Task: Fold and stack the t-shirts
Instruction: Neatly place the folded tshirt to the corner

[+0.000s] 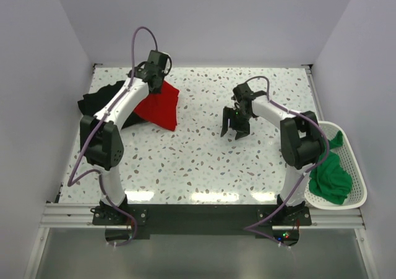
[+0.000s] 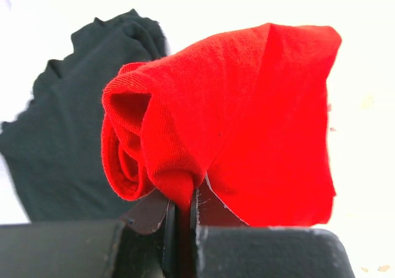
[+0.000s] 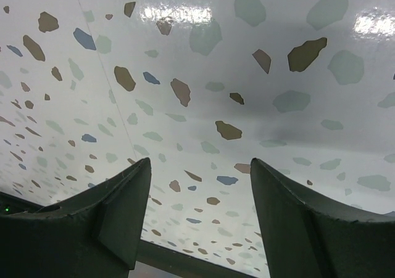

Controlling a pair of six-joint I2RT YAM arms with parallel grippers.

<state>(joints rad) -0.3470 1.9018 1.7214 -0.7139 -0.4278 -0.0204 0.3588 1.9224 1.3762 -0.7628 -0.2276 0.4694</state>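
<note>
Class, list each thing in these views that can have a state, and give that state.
red t-shirt, bunched, pinched at a fold
black t-shirt, rumpled on the table
green t-shirt, crumpled inside the basket
left gripper, shut on the red t-shirt
right gripper, open, holding nothing

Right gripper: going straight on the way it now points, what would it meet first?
The open right gripper would likely meet the white speckled tabletop first; nothing lies between its fingers, though the distance is unclear.
</note>
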